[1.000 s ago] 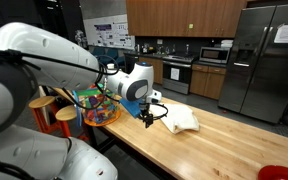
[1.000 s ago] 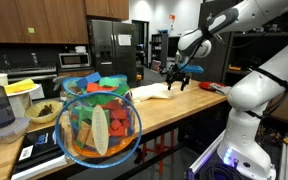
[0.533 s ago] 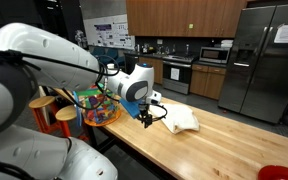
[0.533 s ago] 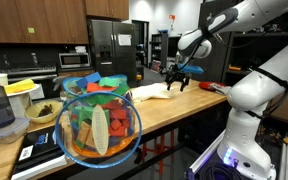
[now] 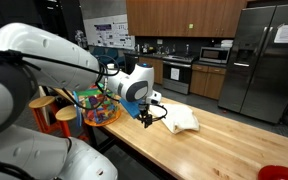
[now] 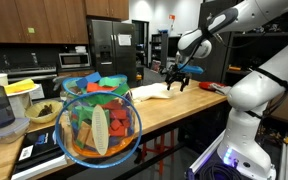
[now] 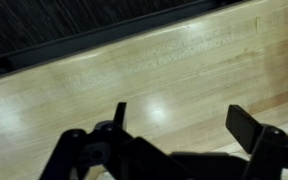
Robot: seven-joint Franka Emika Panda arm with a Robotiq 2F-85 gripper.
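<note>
Plainly, the gripper (image 5: 149, 113) hangs low over the wooden table (image 5: 216, 146), its jaws spread wide with nothing between them. The wrist view shows this best: its dark fingers (image 7: 246, 126) stand well apart over bare wood, but their lower parts are cut off by the bottom edge and the mechanism is mostly a black silhouette. Nearest to the gripper is a white cloth (image 5: 182, 120), lying crumpled on the table just beside it. In both exterior views the gripper is small and dark, so whether a fingertip touches the cloth's edge or stands just clear of it cannot be told. In an exterior view the gripper (image 6: 177, 80) overlaps the far end of the cloth (image 6: 149, 92), hiding where the fabric stops. The cloth barely appears in the wrist view. A clear bowl (image 5: 96, 116) heaped with colourful pieces stands near the table's end, partly covered by the arm (image 5: 44, 60), whose blurred white bulk fills that side of the picture. A red object (image 5: 282, 172) at the table's other end is cut off by the frame, too little to name.
</note>
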